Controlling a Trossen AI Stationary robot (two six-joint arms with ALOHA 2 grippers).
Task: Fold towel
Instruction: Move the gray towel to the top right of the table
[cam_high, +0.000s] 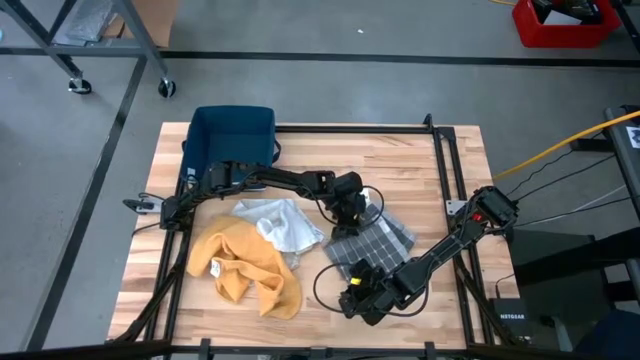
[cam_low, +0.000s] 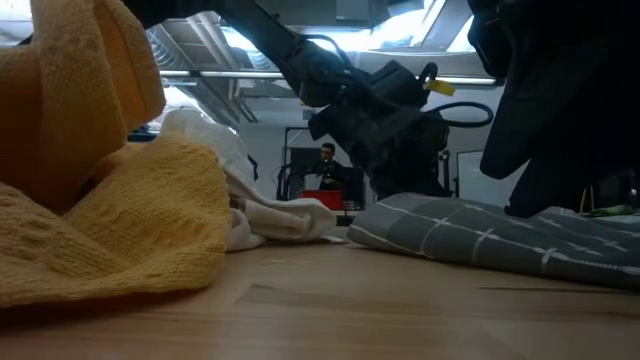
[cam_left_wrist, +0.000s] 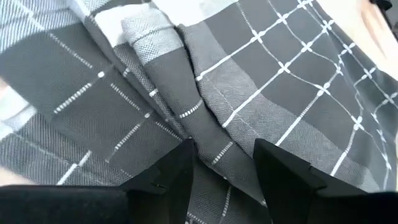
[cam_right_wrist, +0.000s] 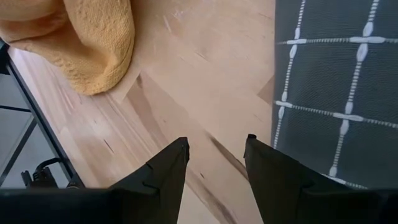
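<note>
The grey checked towel (cam_high: 370, 243) lies rumpled on the wooden table (cam_high: 440, 180), and everything else sits around it. The left gripper (cam_high: 347, 212) is right above the towel's far edge, its fingers (cam_left_wrist: 177, 177) parted a little with a raised fold of the grey cloth between them; whether they actually pinch it cannot be told. The right gripper (cam_high: 352, 297) hovers at the towel's near corner, over bare wood just beside the hem, its fingers (cam_right_wrist: 168, 171) apart and holding nothing. A white cloth (cam_high: 278, 222) lies crumpled just beside the grey towel, on the left arm's side, and a yellow towel (cam_high: 245, 265) is heaped beyond that, touching the white one. A dark blue bin (cam_high: 233, 135) stands at the table's far edge, well apart from the towel
</note>
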